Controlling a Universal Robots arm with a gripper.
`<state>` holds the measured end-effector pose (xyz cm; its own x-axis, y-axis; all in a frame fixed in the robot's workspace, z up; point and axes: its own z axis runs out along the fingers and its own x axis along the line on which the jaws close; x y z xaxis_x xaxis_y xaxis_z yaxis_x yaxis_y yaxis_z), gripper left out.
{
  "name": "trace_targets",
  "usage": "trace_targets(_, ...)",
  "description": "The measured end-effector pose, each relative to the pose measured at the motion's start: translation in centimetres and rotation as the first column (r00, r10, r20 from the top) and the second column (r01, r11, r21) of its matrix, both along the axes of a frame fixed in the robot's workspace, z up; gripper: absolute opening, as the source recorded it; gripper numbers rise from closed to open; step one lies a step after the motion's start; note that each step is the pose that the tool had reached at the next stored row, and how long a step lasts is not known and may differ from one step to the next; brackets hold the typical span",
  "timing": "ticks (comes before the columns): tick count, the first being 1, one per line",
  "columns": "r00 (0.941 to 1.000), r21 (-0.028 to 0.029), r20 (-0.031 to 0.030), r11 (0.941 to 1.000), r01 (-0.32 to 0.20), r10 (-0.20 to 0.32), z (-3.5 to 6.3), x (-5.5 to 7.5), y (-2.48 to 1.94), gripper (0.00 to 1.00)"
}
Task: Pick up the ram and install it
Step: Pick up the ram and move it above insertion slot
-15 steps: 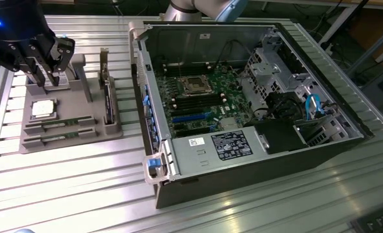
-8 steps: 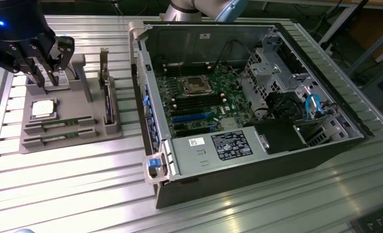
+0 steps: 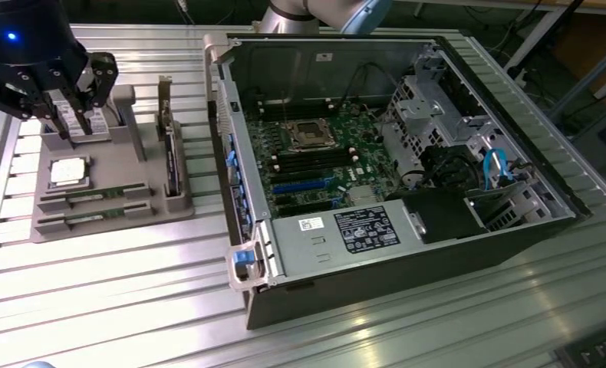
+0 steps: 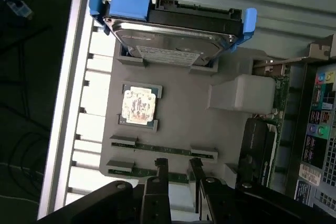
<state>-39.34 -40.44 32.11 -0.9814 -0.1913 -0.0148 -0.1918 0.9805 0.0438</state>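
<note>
Two ram [image 3: 91, 196] strips sit in slots of a grey tray [image 3: 170, 208] on the ribbed metal counter [image 3: 98, 307], beside an open computer case [image 3: 385, 295], with a dim room and loose cables beyond. The jaws stand parted and empty above the tray. In the wrist view their fingertips [image 4: 160, 174] cover part of one strip, and the arm behind them is cut off.

Silver ribbed aluminium table [image 3: 109, 307] of long parallel slats, flat grey plastic parts tray [image 3: 139, 172] lying on it toward the exterior view's left, open black metal computer tower case [image 3: 385, 287] on its side just beside the tray, toward the exterior view's right
</note>
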Motion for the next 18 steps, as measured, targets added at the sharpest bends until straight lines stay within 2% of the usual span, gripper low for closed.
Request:
trace_targets(2, 0.9995, 0.0000, 0.0000, 0.9995, -0.031, 0.031, 0.00, 0.00, 0.00, 0.30)
trace_targets(3, 0.9979, 0.0000, 0.0000, 0.9979, -0.065, 0.065, -0.01, 0.00, 0.00, 0.30)
trace_targets(5, 0.9949, 0.0000, 0.0001, 0.9949, -0.101, 0.101, -0.01, 0.00, 0.00, 0.30)
trace_targets(10, 0.9827, 0.0000, 0.0000, 0.9827, -0.185, 0.185, -0.02, 0.00, 0.00, 0.30)
trace_targets(13, 0.9688, 0.0000, 0.0001, 0.9688, -0.248, 0.248, -0.03, 0.00, 0.00, 0.30)
trace_targets(14, 0.9596, 0.0000, 0.0001, 0.9596, -0.281, 0.281, -0.04, 0.00, 0.00, 0.30)
trace_targets(16, 0.9373, 0.0000, 0.0000, 0.9373, -0.349, 0.349, -0.04, 0.00, 0.00, 0.30)
trace_targets(17, 0.9279, 0.0000, 0.0000, 0.9279, -0.373, 0.373, -0.04, 0.00, 0.00, 0.30)
trace_targets(18, 0.9212, 0.0000, 0.0000, 0.9212, -0.389, 0.389, -0.04, 0.00, 0.00, 0.30)
